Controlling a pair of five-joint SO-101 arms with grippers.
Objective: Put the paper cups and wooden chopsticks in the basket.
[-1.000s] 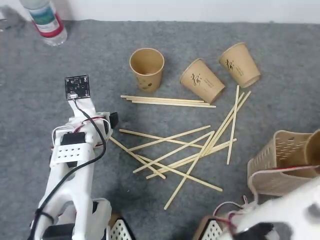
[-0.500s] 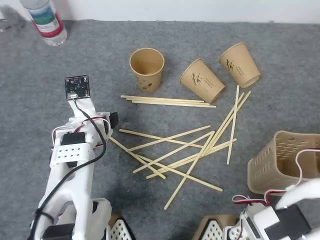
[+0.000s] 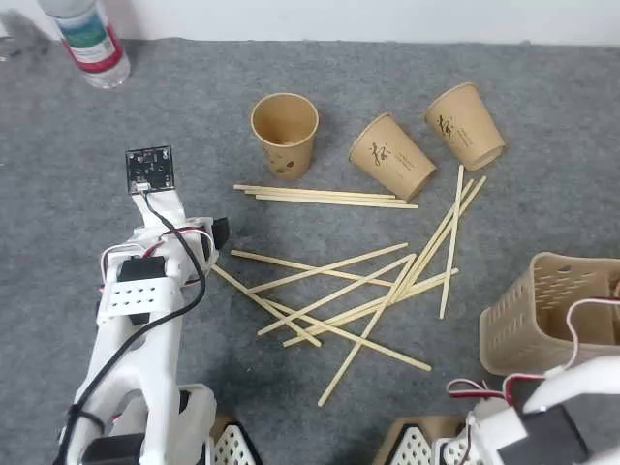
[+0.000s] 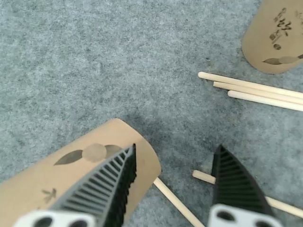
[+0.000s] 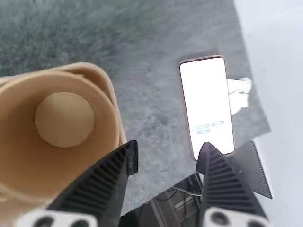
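Three paper cups sit at the back of the grey mat: one upright (image 3: 284, 131) and two tipped over (image 3: 392, 155) (image 3: 465, 124). Wooden chopsticks (image 3: 358, 291) lie scattered across the middle. The tan basket (image 3: 542, 310) stands at the right edge. My left gripper (image 4: 175, 151) is open just above the mat; another paper cup (image 4: 61, 175) lies on its side under one finger, and a chopstick (image 4: 177, 201) runs between the fingers. My right gripper (image 5: 163, 184) is open, with a paper cup (image 5: 64, 123) mouth-up beside one finger.
A plastic bottle (image 3: 89, 39) stands at the back left corner. A phone (image 5: 206, 104) lies on the mat past the right gripper. Three parallel chopsticks (image 4: 255, 90) lie by the upright cup (image 4: 279, 38). The mat ends at a white surface at the back.
The right arm has drawn back toward the front right corner, and the cup seen above the basket's right edge a second ago is gone from there. The left arm has not moved.
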